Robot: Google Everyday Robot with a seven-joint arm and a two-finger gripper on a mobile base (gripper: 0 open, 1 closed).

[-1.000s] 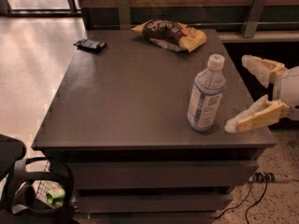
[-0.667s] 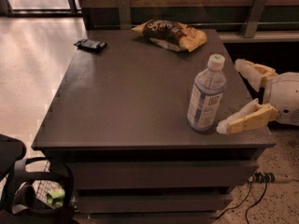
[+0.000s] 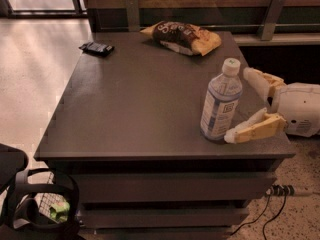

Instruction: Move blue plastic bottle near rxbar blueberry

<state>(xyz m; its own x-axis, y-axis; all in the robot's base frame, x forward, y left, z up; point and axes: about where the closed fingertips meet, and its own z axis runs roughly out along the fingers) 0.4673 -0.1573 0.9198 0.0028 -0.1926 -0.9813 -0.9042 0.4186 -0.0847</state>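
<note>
1. My pincer (image 3: pixel 239 106) is at the right edge of the tabletop (image 3: pixel 135 99), close to the front right corner. It is spread wide and pinching nothing.
2. The blue plastic bottle (image 3: pixel 221 101) stands upright at the mouth of that opening, white cap on. My lower finger (image 3: pixel 252 130) lies just beside its base, perhaps touching. My upper finger (image 3: pixel 260 80) is level with its shoulder and apart from it.
3. The rxbar blueberry (image 3: pixel 96 48) lies flat near the far left corner, well apart from the bottle, so I judge the whole carry is left to do.
4. First risk: the bottle is tall and narrow. If the lower finger pushes at its foot before the upper one arrives, it could tip over or skid along the tabletop.
5. Second risk: the bottle sits only partly between my fingers. Closing from here might catch just its rounded side and squeeze it out of the gap, and the thin plastic wall may dent.
6. Third risk: the snack bag (image 3: pixel 182 36) lies at the far edge, not far from a diagonal path. Setting the bottle down on the bar itself would leave it unsteady.
7. Writing: the bottle's label is pale blue and white with a small dark square, but I can read no words. The bag's pale lettering and the bar's dark wrapper are also illegible.
</note>
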